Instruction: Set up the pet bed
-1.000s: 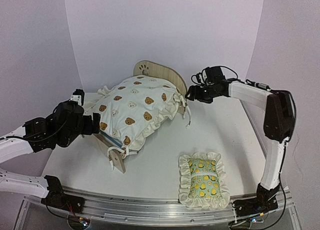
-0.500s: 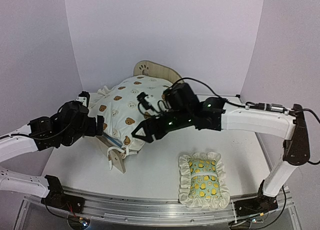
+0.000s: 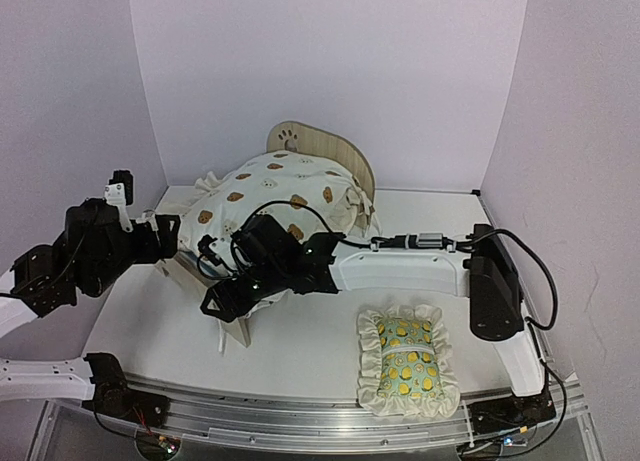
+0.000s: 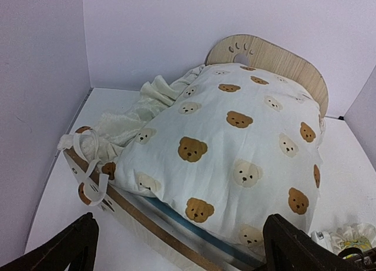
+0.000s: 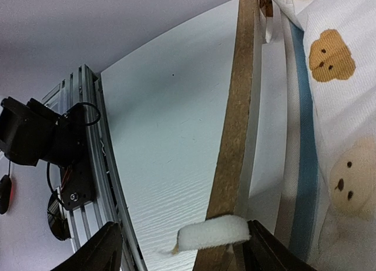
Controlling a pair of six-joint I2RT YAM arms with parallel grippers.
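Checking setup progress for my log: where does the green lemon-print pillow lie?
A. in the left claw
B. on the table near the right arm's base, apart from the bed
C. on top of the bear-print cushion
B: the lemon-print pillow lies flat on the table, apart from the pet bed.

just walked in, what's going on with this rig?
Two arms are setting up a pet bed. The bear cushion lies on it. The right gripper, open, straddles the footboard by a white tie. The left gripper hovers open beside the bed, holding nothing. A lemon pillow lies apart on the table.
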